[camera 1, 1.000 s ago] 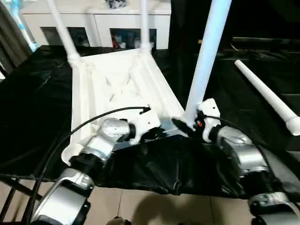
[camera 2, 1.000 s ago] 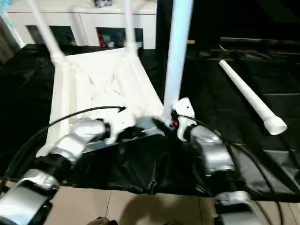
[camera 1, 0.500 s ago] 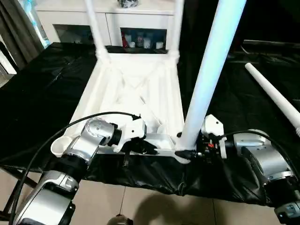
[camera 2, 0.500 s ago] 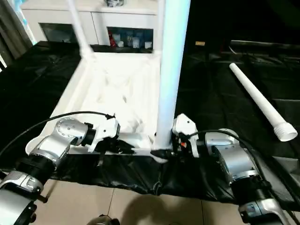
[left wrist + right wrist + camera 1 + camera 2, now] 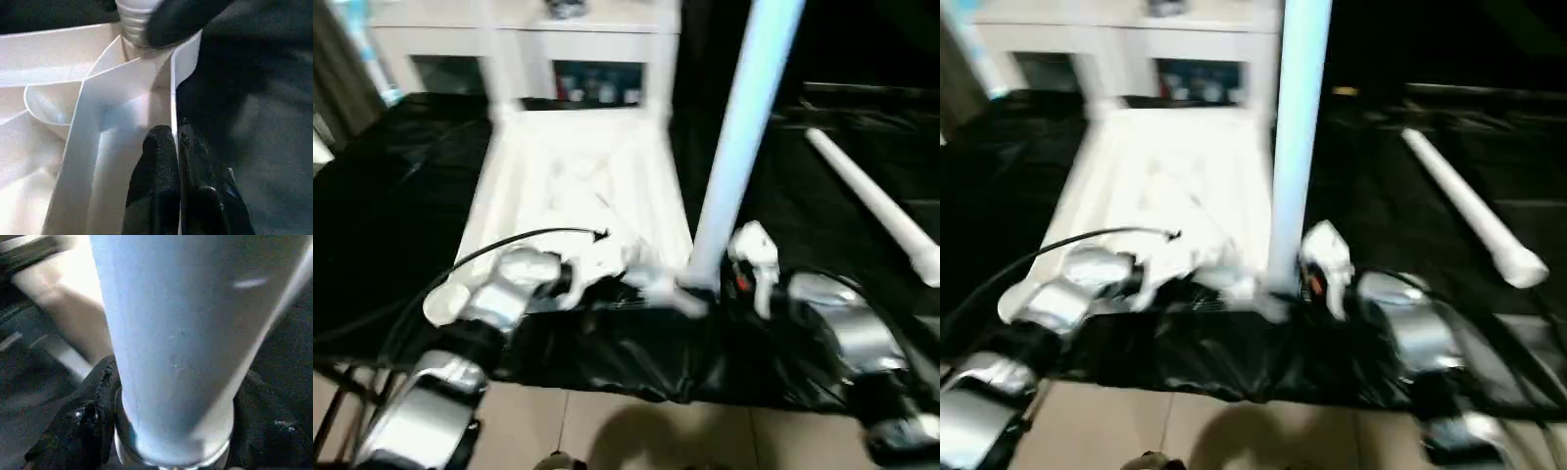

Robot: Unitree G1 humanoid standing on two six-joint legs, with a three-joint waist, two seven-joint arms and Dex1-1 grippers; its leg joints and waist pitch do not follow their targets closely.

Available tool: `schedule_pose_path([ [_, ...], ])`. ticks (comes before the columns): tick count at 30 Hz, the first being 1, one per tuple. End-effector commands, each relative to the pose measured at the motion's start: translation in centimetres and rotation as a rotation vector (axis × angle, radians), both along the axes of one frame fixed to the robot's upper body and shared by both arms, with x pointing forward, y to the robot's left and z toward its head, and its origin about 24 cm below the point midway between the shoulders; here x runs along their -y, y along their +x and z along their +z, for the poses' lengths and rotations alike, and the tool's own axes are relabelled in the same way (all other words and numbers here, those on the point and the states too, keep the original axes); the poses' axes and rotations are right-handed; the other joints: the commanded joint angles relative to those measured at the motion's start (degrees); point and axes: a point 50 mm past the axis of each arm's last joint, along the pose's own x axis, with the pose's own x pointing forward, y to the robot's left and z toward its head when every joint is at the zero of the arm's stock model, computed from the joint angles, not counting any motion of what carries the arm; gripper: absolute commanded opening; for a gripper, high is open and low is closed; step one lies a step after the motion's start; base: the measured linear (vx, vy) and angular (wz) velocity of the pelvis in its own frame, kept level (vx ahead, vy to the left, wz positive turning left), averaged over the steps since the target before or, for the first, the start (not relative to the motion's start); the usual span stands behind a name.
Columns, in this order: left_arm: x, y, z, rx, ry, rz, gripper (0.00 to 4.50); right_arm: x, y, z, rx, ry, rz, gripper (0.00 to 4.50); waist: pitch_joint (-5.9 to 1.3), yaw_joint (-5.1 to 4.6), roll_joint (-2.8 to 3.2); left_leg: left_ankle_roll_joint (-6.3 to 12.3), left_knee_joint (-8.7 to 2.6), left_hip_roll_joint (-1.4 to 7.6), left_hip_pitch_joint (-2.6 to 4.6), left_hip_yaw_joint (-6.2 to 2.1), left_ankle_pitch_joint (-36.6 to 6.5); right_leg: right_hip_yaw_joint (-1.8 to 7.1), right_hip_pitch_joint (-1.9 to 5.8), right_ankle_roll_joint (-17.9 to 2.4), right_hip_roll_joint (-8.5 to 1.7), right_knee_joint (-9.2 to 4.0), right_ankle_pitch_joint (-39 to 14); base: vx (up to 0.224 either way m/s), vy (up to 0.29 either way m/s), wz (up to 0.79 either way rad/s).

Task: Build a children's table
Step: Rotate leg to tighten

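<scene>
The tabletop (image 5: 578, 186) lies upside down on the black-covered work table (image 5: 391, 215), with its ribbed underside facing up; at its far end two legs (image 5: 658, 59) stand upright in the two far corner sockets, so I judge this half of the work as done; at the near right corner a third leg (image 5: 734, 137) stands almost upright, with its lower end at the socket, and the right gripper (image 5: 705, 279) has its black fingers (image 5: 93, 406) around the base of this leg, closed on it as far as the right wrist view shows; whether the leg is already pushed fully into the socket I cannot tell, because the joint is blurred and partly hidden by the gripper; the left gripper (image 5: 178, 171) is closed on the thin near rim of the tabletop, one finger on each side of the wall, just beside that same corner, and it seems to hold the tabletop steady; the near left corner socket (image 5: 445, 305) looks empty, and the fourth leg (image 5: 871, 201) lies flat on the black cover, well apart from the tabletop on the right side; so in my judgement the task is a little over half finished; what is left is to seat the third leg firmly, to bring the fourth leg to the empty socket, and probably to turn the table onto its legs.
</scene>
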Motion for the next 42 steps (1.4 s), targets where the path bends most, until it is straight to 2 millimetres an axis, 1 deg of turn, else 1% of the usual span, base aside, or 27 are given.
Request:
schedule_pose_path([
  [1,2.3,0.8,2.4,0.088,-0.079,0.013,0.0,-1.1,0.2,-1.3,-0.053,-0.016,-0.086,2.74,-4.05,0.19,-0.99,0.74,-4.28,2.72,0.92,-1.22,-13.59,2.37,2.64,-12.05,-3.46,-4.68,-15.26,0.0,0.0,0.0],
  [2,3.4,0.8,2.6,0.097,-0.098,0.046,0.0,-1.5,0.5,-1.6,-0.051,-0.017,-0.148,2.74,-4.16,-0.15,-0.99,1.74,-4.07,2.55,0.77,-1.05,-11.56,2.36,2.76,-12.71,-3.34,-4.58,-12.06,0.0,0.0,0.0],
  [3,3.4,0.8,2.6,0.097,-0.098,0.046,0.0,-1.5,0.5,-1.6,-0.051,-0.017,-0.148,2.74,-4.18,-0.11,-1.0,2.19,-4.01,2.5,0.78,-1.04,-11.03,2.33,2.81,-12.8,-3.34,-4.58,-11.41,0.0,0.0,0.0],
  [4,4.9,0.6,2.6,0.116,-0.111,0.063,0.0,-2.5,0.7,-1.8,-0.036,-0.022,-0.186,2.74,-4.35,0.01,-0.93,3.0,-3.8,2.42,0.67,-0.93,-9.65,2.34,2.98,-13.15,-3.29,-4.33,-9.37,0.0,0.0,0.0],
  [6,5.8,0.2,2.5,0.12,-0.113,0.046,0.0,-3.6,0.7,-1.6,-0.02,0.002,-0.15,2.74,-4.34,0.06,-0.98,4.37,-3.75,2.44,0.65,-0.88,-8.52,2.26,3.07,-13.77,-3.23,-4.24,-7.26,0.0,0.0,0.0],
  [7,6.1,0.1,2.3,0.12,-0.115,0.042,0.0,-4.0,0.7,-1.4,-0.009,0.011,-0.13,3.29,-4.29,0.1,-0.96,4.66,-3.75,2.45,0.62,-0.87,-8.78,2.25,3.09,-13.8,-3.26,-4.33,-7.53,0.0,0.0,0.0],
  [8,6.1,0.1,2.3,0.12,-0.115,0.042,0.0,-4.0,0.7,-1.4,-0.009,0.011,-0.13,3.29,-4.31,0.16,-0.92,4.78,-3.73,2.49,0.69,-0.88,-8.89,2.23,3.1,-13.78,-3.25,-4.33,-7.7,0.0,0.0,0.0],
  [9,6.2,0.0,2.3,0.124,-0.116,0.039,0.0,-4.0,0.7,-1.4,-0.005,0.012,-0.136,3.43,-4.24,0.14,-0.65,4.83,-3.83,2.57,0.79,-0.91,-9.59,2.22,3.0,-13.78,-3.16,-4.46,-8.37,0.0,0.0,0.0],
  [10,6.2,0.0,2.2,0.123,-0.116,0.034,0.0,-4.0,0.8,-1.3,-0.01,0.027,-0.132,3.46,-4.2,0.11,-0.82,4.82,-3.85,2.56,0.8,-0.88,-9.98,2.22,2.99,-13.76,-3.13,-4.5,-8.66,0.0,0.0,0.0],
  [12,6.0,-0.1,2.2,0.132,-0.112,0.033,0.0,-4.0,0.9,-1.1,-0.005,0.032,-0.128,3.75,-4.1,0.12,-0.74,4.48,-3.99,2.62,0.83,-0.97,-11.08,2.2,2.99,-13.58,-3.2,-4.6,-10.1,0.0,0.0,0.0],
  [15,5.1,-0.1,2.3,0.147,-0.11,0.012,0.0,-3.2,0.9,-0.5,0.037,0.015,-0.09,3.95,-4.23,0.15,-0.79,4.28,-3.95,2.65,0.78,-1.01,-11.2,2.27,3.1,-13.51,-3.28,-4.5,-9.52,0.0,0.0,0.0],
  [19,4.2,-0.2,2.3,0.14,-0.108,-0.028,0.0,-2.3,0.8,-0.1,0.056,0.012,-0.007,3.95,-4.39,0.27,-0.75,5.75,-3.68,2.67,0.65,-0.93,-9.42,2.25,3.28,-14.52,-3.28,-4.09,-5.88,0.0,0.0,0.0],
  [21,3.1,-0.5,2.2,0.12,-0.102,-0.093,0.0,-1.6,0.1,0.5,0.061,0.003,0.14,3.95,-4.32,0.41,-0.64,6.36,-3.64,2.68,0.67,-0.89,-9.59,2.2,3.26,-14.93,-3.29,-4.1,-5.81,0.0,0.0,0.0],
  [22,3.1,-0.5,2.2,0.12,-0.102,-0.093,0.0,-1.6,0.1,0.5,0.061,0.003,0.14,3.95,-4.24,0.56,-0.68,6.49,-3.65,2.79,0.68,-0.84,-9.96,2.21,3.24,-15.0,-3.23,-4.09,-5.97,0.0,0.0,0.0],
  [23,2.5,-0.6,2.3,0.101,-0.102,-0.131,0.0,-1.3,-0.9,0.7,0.022,0.007,0.284,3.95,-4.25,0.82,-0.66,6.49,-3.65,2.87,0.8,-0.78,-10.08,2.21,3.18,-15.05,-3.17,-4.04,-6.09,0.0,0.0,0.0],
  [24,2.3,-0.6,2.3,0.096,-0.102,-0.144,0.0,-1.2,-1.3,0.7,0.006,0.006,0.338,3.95,-4.19,1.0,-0.68,6.62,-3.69,2.89,0.81,-0.77,-10.25,2.16,3.24,-15.03,-3.1,-4.07,-6.31,0.0,0.0,0.0],
  [25,2.3,-0.6,2.3,0.096,-0.102,-0.144,0.0,-1.2,-1.3,0.7,0.006,0.006,0.338,3.95,-4.24,1.47,-0.63,6.75,-3.64,3.07,0.87,-0.78,-10.2,2.2,3.21,-15.01,-3.16,-3.94,-6.21,0.0,0.0,0.0],
  [26,1.9,-0.7,2.3,0.083,-0.101,-0.167,0.0,-0.9,-2.0,0.8,-0.018,-0.002,0.415,3.95,-4.18,1.53,-0.56,6.5,-3.73,3.15,0.9,-0.77,-10.62,2.19,3.0,-15.06,-3.17,-4.0,-6.79,0.0,0.0,0.0],
  [27,1.6,-0.7,2.4,0.073,-0.099,-0.187,0.0,-0.7,-2.4,1.0,-0.041,-0.003,0.467,3.95,-4.14,1.82,-0.6,6.29,-3.77,3.16,1.03,-0.79,-11.06,2.18,3.02,-15.04,-3.17,-4.05,-7.55,0.0,0.0,0.0],
  [31,1.0,-0.8,2.4,0.054,-0.081,-0.239,0.0,-0.3,-3.5,1.0,-0.086,-0.029,0.59,3.95,-4.19,2.3,-0.49,5.87,-3.78,3.25,0.95,-0.8,-11.5,2.27,2.96,-15.0,-3.35,-4.0,-8.06,0.0,0.0,0.0],
  [32,0.8,-0.8,2.4,0.049,-0.077,-0.251,0.0,-0.3,-3.8,0.9,-0.097,-0.036,0.619,3.95,-4.15,2.67,-0.58,5.63,-3.77,3.21,1.0,-0.81,-11.4,2.31,2.93,-14.51,-3.38,-4.13,-8.69,0.0,0.0,0.0],
  [34,0.5,-0.8,2.4,0.04,-0.065,-0.27,0.0,-0.3,-4.3,0.9,-0.112,-0.051,0.66,3.95,-4.18,2.81,-0.54,5.38,-3.83,3.26,1.06,-0.81,-11.16,2.29,2.82,-14.56,-3.34,-4.06,-8.5,0.0,0.0,0.0],
  [35,0.3,-0.8,2.3,0.039,-0.056,-0.278,0.0,-0.3,-4.5,0.9,-0.118,-0.058,0.676,3.71,-4.19,2.94,-0.52,5.33,-3.84,3.28,1.04,-0.86,-11.0,2.35,2.84,-14.44,-3.37,-4.03,-8.25,0.0,0.0,0.0],
  [38,-0.1,-0.8,2.2,0.033,-0.039,-0.294,0.0,-0.4,-4.8,0.8,-0.125,-0.068,0.701,3.63,-4.14,2.91,-0.5,4.69,-3.97,3.31,1.09,-0.89,-11.93,2.3,2.78,-14.46,-3.43,-4.13,-9.32,0.0,0.0,0.0],
  [39,-0.1,-0.8,2.2,0.033,-0.039,-0.296,0.0,-0.5,-4.9,0.8,-0.126,-0.067,0.702,3.49,-4.1,2.93,-0.43,4.37,-4.01,3.31,1.14,-0.87,-12.46,2.33,2.76,-14.33,-3.45,-4.22,-10.01,0.0,0.0,0.0],
  [40,-0.3,-0.8,2.2,0.032,-0.036,-0.298,0.0,-0.6,-5.0,0.7,-0.131,-0.062,0.702,3.49,-4.12,2.92,-0.49,4.29,-4.02,3.3,1.09,-0.9,-12.5,2.33,2.82,-14.25,-3.44,-4.17,-10.02,0.0,0.0,0.0],
  [42,-0.3,-0.8,2.2,0.032,-0.036,-0.294,0.0,-0.7,-5.0,0.6,-0.133,-0.059,0.7,3.22,-4.1,2.9,-0.5,4.09,-4.05,3.28,1.1,-0.92,-12.64,2.33,2.79,-14.08,-3.46,-4.23,-10.49,0.0,0.0,0.0],
])
